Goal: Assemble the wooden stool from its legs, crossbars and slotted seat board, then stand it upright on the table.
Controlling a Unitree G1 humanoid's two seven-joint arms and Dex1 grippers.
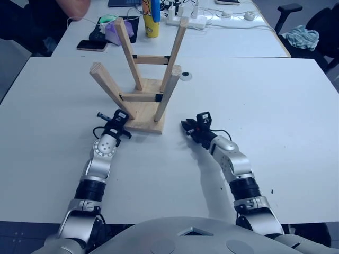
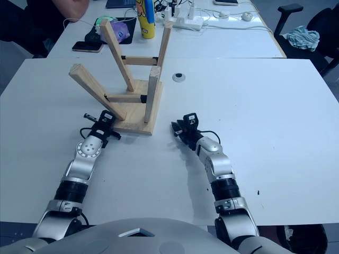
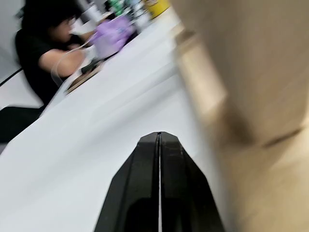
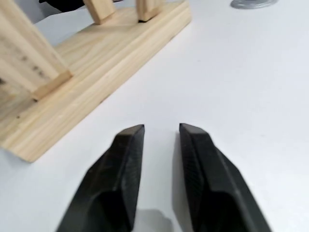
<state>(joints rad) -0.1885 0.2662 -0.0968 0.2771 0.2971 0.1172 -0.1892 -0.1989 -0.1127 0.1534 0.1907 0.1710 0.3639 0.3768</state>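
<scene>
Left tool [image 3: 159, 141] is pressed together, with its tip just beside the near left corner of the seat board [image 4: 96, 63]. Right tool [image 4: 161, 129] is a little spread and holds nothing, low over the bench [image 1: 265, 106] near the board's right corner. I see the stool [image 1: 144, 119] upside down on its seat, legs [image 1: 128, 53] pointing up and crossbars [image 1: 152, 60] fitted between them.

Phone [image 1: 92, 45], yellow bottle [image 1: 151, 22], power strip [image 2: 188, 23].
</scene>
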